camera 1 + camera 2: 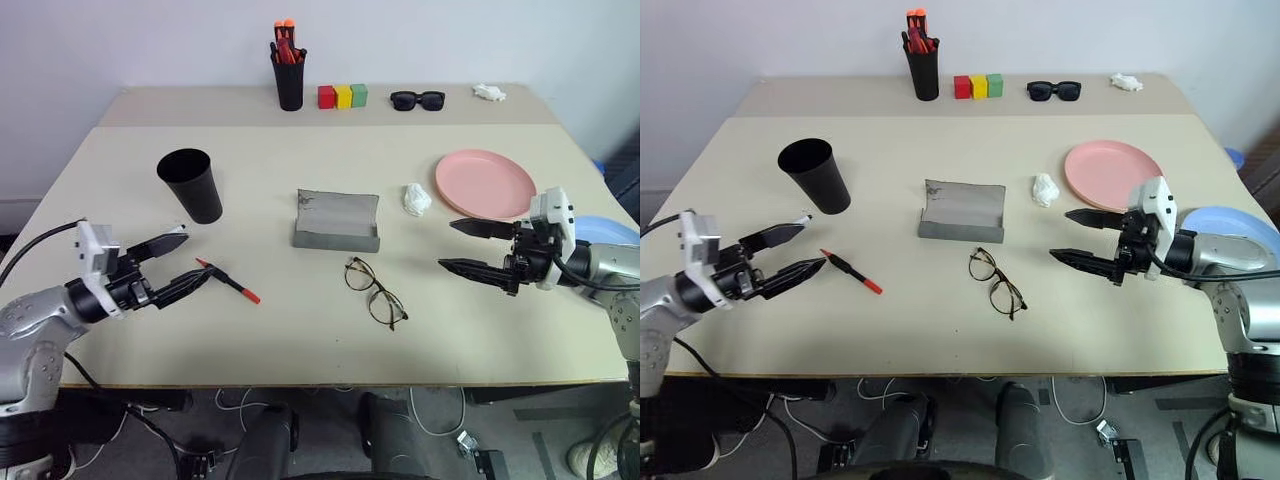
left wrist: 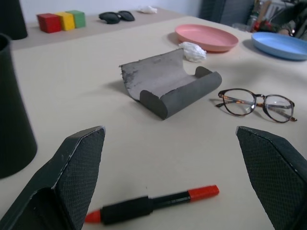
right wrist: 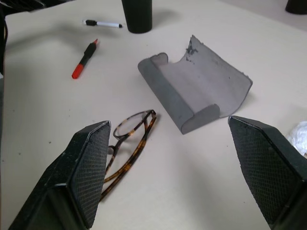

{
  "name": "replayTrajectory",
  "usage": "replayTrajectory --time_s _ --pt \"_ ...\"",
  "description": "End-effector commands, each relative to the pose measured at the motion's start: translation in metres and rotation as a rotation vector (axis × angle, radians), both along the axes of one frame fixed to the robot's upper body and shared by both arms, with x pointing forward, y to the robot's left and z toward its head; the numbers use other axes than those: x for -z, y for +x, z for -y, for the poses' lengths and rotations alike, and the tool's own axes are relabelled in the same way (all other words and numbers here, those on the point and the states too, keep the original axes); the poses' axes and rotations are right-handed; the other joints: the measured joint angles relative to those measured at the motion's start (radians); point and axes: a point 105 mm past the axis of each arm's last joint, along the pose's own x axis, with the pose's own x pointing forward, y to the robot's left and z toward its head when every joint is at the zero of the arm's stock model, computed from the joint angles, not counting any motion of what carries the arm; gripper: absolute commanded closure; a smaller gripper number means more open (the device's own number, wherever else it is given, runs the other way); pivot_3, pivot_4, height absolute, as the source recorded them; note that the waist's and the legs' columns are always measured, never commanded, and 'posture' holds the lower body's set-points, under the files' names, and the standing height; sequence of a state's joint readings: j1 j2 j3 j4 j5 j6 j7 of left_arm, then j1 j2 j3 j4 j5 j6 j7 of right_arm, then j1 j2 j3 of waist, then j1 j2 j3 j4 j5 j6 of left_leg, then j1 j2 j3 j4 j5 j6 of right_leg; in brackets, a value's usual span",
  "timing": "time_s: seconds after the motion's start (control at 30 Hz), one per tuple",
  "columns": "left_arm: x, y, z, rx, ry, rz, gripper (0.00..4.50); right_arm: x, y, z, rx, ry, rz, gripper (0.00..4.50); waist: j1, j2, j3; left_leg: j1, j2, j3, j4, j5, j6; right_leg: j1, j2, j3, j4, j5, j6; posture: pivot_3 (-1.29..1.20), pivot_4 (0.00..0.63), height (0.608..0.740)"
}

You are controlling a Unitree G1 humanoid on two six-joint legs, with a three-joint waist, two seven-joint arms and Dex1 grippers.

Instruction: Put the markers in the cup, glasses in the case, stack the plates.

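Observation:
A marker [image 1: 228,279] with a black barrel and red ends lies on the table just right of my left gripper [image 1: 197,253], which is open and empty. A white-barrelled marker [image 3: 102,23] lies by the foot of the black cup [image 1: 190,183], which stands upright behind that gripper. The grey case [image 1: 337,220] lies open at the table's middle. In front of it, the tortoiseshell-framed glasses [image 1: 375,292] lie unfolded. My right gripper [image 1: 447,244] is open and empty, pointing towards the glasses. The pink plate [image 1: 485,183] and the blue plate [image 1: 605,230] lie apart at the right.
A crumpled tissue [image 1: 416,199] lies between the case and the pink plate. Along the back stand a pen holder [image 1: 288,75] with orange-tipped pens, three coloured blocks [image 1: 342,96], black sunglasses [image 1: 417,100] and another crumpled white scrap [image 1: 489,92].

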State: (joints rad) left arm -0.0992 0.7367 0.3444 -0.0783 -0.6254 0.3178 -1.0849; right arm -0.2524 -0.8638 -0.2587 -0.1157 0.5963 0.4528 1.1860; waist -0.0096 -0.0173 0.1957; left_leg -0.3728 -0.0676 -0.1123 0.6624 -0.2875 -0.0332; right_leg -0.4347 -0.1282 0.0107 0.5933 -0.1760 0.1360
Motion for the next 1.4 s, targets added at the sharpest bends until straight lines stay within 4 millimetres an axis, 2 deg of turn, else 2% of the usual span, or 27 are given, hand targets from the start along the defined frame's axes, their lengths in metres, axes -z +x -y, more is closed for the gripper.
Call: replayTrajectory --time_s 0.03,0.2,0.3,0.47,0.63,0.73,0.87,1.03,1.27,1.4 --pt "-0.001 0.007 0.001 -0.002 0.027 0.030 0.00 -0.014 -0.005 0.002 0.014 0.005 0.052 0.51 0.000 0.000 0.000 0.000 0.000 0.000 0.000 0.000 0.000 0.000 0.000 0.000 0.000 0.000 0.000 0.00 0.150 0.740" --pt "-0.005 0.012 -0.004 -0.035 0.063 0.064 0.00 -0.012 -0.007 0.003 0.031 0.029 0.057 0.51 -0.003 0.000 0.000 0.000 0.000 0.000 0.000 0.000 0.000 0.000 0.000 0.000 0.000 0.000 0.000 0.00 0.150 0.740" --pt "-0.011 0.010 -0.015 -0.056 0.085 0.071 0.00 -0.009 -0.003 -0.005 0.021 0.055 0.072 0.51 -0.003 0.000 0.000 0.000 0.000 0.000 0.000 0.000 0.000 0.000 0.000 0.000 0.000 0.000 0.000 0.00 0.150 0.740" --pt "-0.019 0.002 -0.040 -0.098 0.110 0.063 0.00 -0.009 0.000 -0.034 -0.024 0.113 0.104 0.51 -0.004 0.000 0.000 0.000 0.000 0.000 0.000 0.000 0.000 -0.001 0.000 0.000 0.000 0.000 0.000 0.00 0.150 0.740" --pt "-0.026 -0.003 -0.056 -0.111 0.112 -0.015 0.00 -0.013 -0.003 -0.057 -0.092 0.134 0.116 0.51 -0.001 0.001 0.001 -0.001 0.001 0.000 0.000 0.000 0.000 -0.002 0.000 0.000 0.000 0.000 0.000 0.00 0.150 0.740" --pt "-0.020 0.005 -0.066 -0.167 0.101 -0.169 0.00 -0.012 -0.008 -0.061 -0.103 0.149 0.128 0.51 0.007 0.000 0.000 -0.001 0.000 -0.001 0.000 0.000 0.000 -0.001 0.000 -0.001 0.000 0.000 0.000 0.00 0.150 0.740" --pt "-0.015 0.016 -0.089 -0.267 0.211 -0.182 0.00 -0.010 -0.011 -0.073 -0.093 0.176 0.154 0.51 -0.002 0.000 0.000 0.000 0.000 -0.002 -0.001 0.000 0.000 -0.001 0.001 -0.001 0.000 0.000 0.001 0.00 0.150 0.740" --pt "-0.005 0.034 -0.115 -0.341 0.353 -0.195 0.00 -0.014 -0.010 -0.076 -0.066 0.200 0.194 0.51 -0.004 0.000 0.001 0.000 0.000 -0.001 -0.001 0.000 0.000 -0.002 0.001 -0.001 0.001 0.000 0.000 0.00 0.150 0.740" --pt "0.005 0.051 -0.118 -0.296 0.429 -0.271 0.00 -0.012 -0.018 -0.075 -0.043 0.195 0.189 0.51 0.000 0.000 0.000 -0.001 0.000 -0.001 -0.001 0.000 0.000 -0.002 0.001 -0.001 0.001 0.000 0.001 0.00 0.150 0.740" --pt "0.018 0.063 -0.127 -0.363 0.473 -0.323 0.00 -0.015 -0.021 -0.075 -0.033 0.189 0.192 0.51 -0.002 -0.001 0.000 -0.001 0.000 -0.001 -0.001 0.000 0.000 -0.002 0.002 -0.001 0.002 0.000 0.001 0.00 0.150 0.740"
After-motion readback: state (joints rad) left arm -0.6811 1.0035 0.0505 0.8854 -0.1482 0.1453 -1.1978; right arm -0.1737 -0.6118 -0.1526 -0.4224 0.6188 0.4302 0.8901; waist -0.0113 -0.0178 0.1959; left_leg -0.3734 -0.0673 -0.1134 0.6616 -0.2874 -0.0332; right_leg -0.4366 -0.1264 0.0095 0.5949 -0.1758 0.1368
